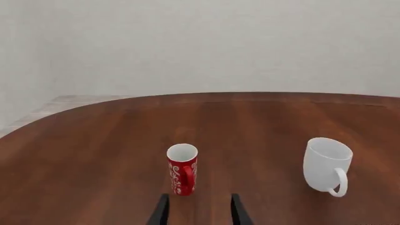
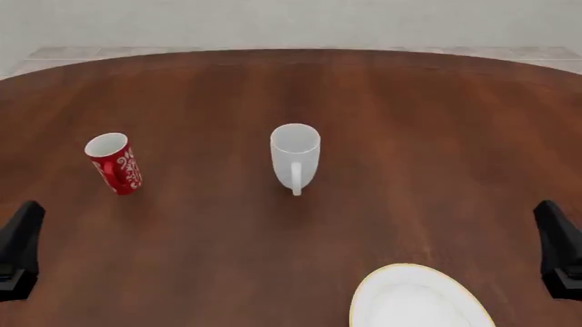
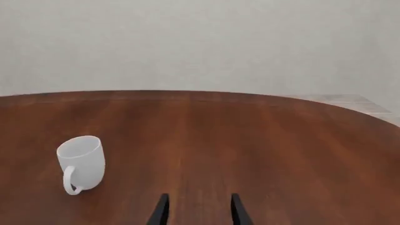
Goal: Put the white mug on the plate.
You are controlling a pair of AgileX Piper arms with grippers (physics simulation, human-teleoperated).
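Note:
The white mug point(image 2: 295, 155) stands upright mid-table with its slim handle turned toward the near edge; it also shows in the left wrist view point(image 1: 326, 165) and the right wrist view point(image 3: 81, 162). The plate point(image 2: 420, 300), white with a gold rim, lies at the near edge, right of centre, partly cut off by the frame. My left gripper point(image 1: 198, 208) is open and empty, low at the near left point(image 2: 18, 248), well short of the mug. My right gripper point(image 3: 198, 208) is open and empty at the near right point(image 2: 559, 248), beside the plate.
A red mug with a white swirl pattern point(image 2: 114, 163) stands upright at the left, straight ahead of my left gripper point(image 1: 182, 168). The round brown wooden table point(image 2: 418, 122) curves away at the far edge, with a pale wall behind.

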